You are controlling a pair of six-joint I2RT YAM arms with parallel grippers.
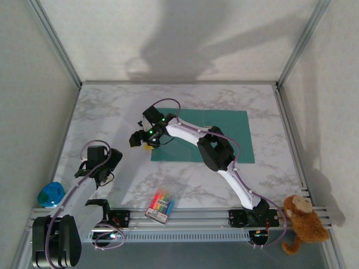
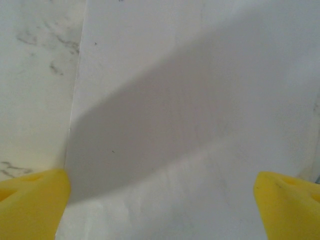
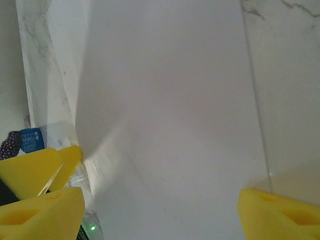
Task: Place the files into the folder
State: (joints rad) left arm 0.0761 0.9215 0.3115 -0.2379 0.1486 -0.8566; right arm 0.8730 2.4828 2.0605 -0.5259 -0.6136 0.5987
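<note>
Wide-open fingers over the files (image 2: 175,125) on the marble counter (image 1: 101,112)
The left fingers (image 2: 32,200) stand wide and empty above a white sheet. The right fingers (image 3: 277,212) are spread likewise, holding nothing. The teal folder (image 1: 224,134) lies flat mid-counter, under the right arm.

My left arm (image 1: 78,185) sits folded back close to its base with the wrist turned downward. The left gripper (image 2: 160,210) is spread wide, its two yellow fingers (image 2: 30,202) at opposite bottom corners of the wrist view. My right arm (image 1: 241,188) reaches much farther out, rising from its base to a sharply bent elbow (image 1: 216,152), then running leftward along a white forearm to the wrist, where the right gripper (image 1: 143,143) points down. In its own wrist view its yellow fingers (image 3: 280,212) also stand well apart, one at each lower corner.
</note>
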